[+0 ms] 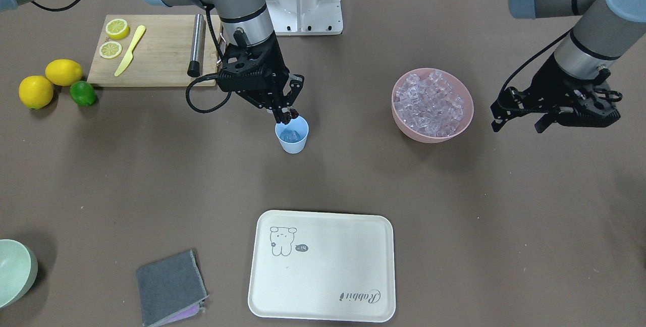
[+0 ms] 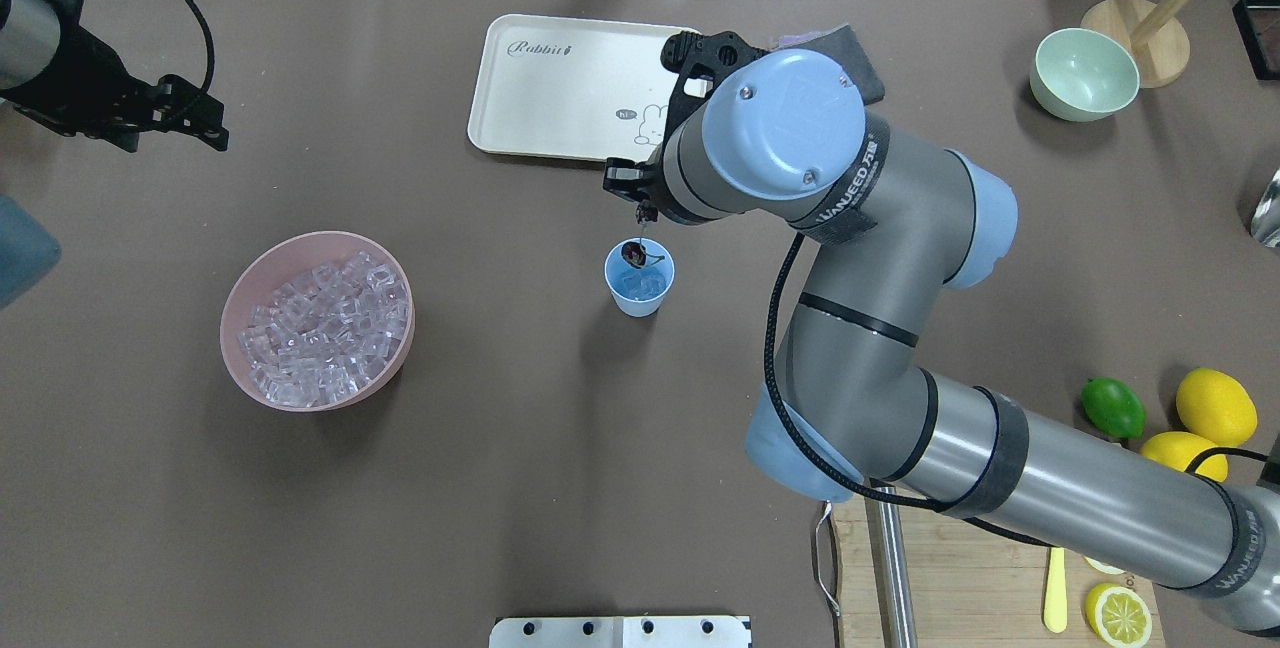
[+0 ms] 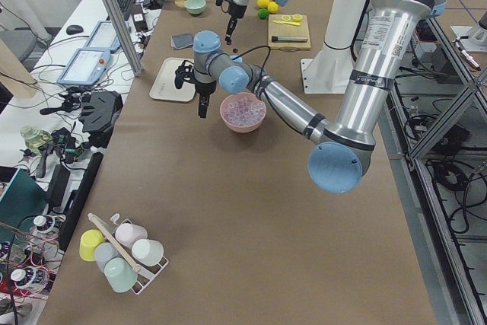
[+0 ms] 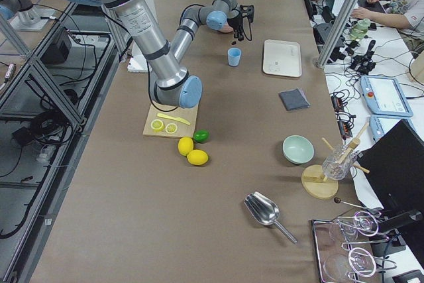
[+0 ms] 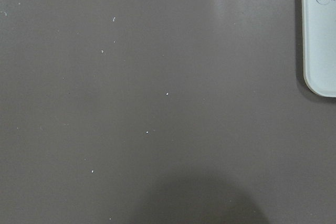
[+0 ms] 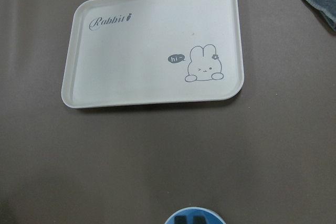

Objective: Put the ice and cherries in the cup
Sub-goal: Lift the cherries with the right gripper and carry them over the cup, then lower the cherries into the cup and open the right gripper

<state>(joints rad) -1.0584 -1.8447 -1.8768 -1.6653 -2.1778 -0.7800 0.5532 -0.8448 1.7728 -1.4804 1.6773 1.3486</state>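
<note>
My right gripper (image 1: 281, 112) hangs just over the rim of the cup (image 1: 292, 146), its fingers pressed together on the green stems of the cherries (image 2: 632, 253); the dark fruit dangles at the mouth of the cup, above the rim and not inside it; a few cubes of ice (image 2: 641, 284) lie in the bottom of the cup; the rest of the ice (image 1: 429, 102) is heaped in the pink bowl (image 1: 435, 138), well apart from the cup on my left arm's side; my left gripper (image 1: 519, 126) hovers above bare table beyond that bowl, fingers spread and holding nothing, and its wrist camera shows only the brown mat and one corner of the tray (image 5: 320, 35); the cream tray (image 1: 323, 266) with its rabbit drawing lies across the table from the cup, a folded grey cloth (image 1: 169, 286) beside it; in the overhead view my right wrist covers the tray's near corner and most of the cloth; behind the right arm sits the cutting board (image 1: 156, 59) carrying two lemon halves (image 1: 116, 29), a yellow knife (image 1: 129, 50) and a metal rod (image 1: 196, 44); two whole lemons (image 1: 63, 71) and a lime (image 1: 82, 93) rest just off its edge; a pale green bowl (image 2: 1085, 73) stands far off at the table's corner.
</note>
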